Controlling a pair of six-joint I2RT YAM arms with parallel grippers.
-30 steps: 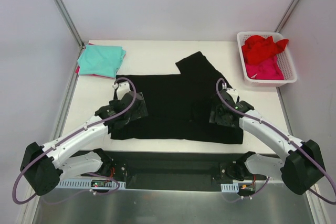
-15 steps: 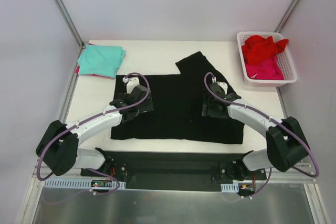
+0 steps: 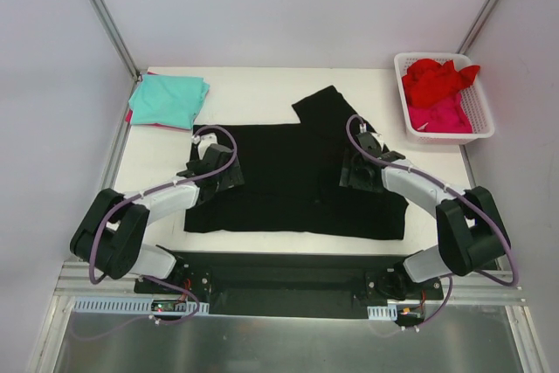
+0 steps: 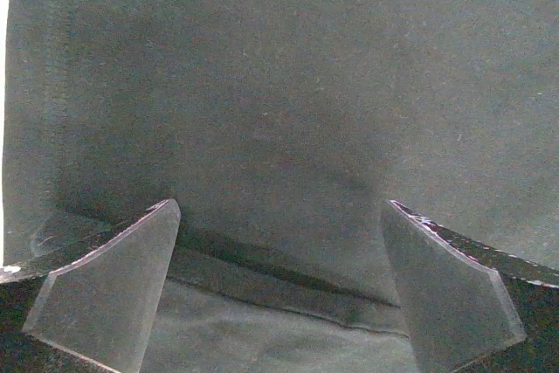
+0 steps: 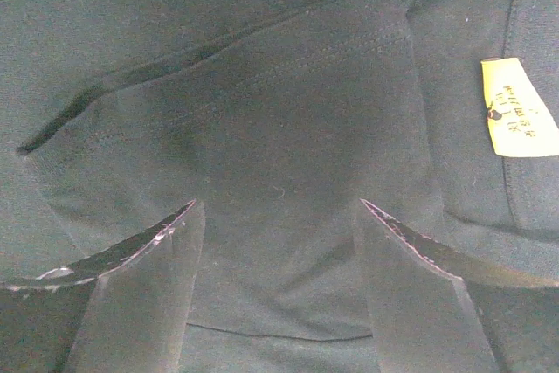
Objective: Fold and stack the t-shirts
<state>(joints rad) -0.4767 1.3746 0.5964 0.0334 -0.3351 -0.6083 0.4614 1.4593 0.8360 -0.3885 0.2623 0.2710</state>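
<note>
Right claw [image 5: 278, 205] spread over black t-shirt [image 5: 262, 85].

1. Table [image 3: 262, 93]: white, flat top, rectangular.
2. Basket [image 3: 454, 138]: white slotted plastic, rectangular, standing on the table at its far right corner.
3. Frame posts, two: bare metal, one [image 3: 103, 15] rising from the table's far left corner, one [image 3: 491, 4] from its far right corner.
4. Wall panels [image 3: 288, 6]: plain white, behind and on both sides of the table.
5. Mounting plate [image 3: 288, 279]: black, along the table's near edge.
6. Metal sheet [image 3: 288, 342]: brushed grey, just in front of the table, below the plate.
</note>
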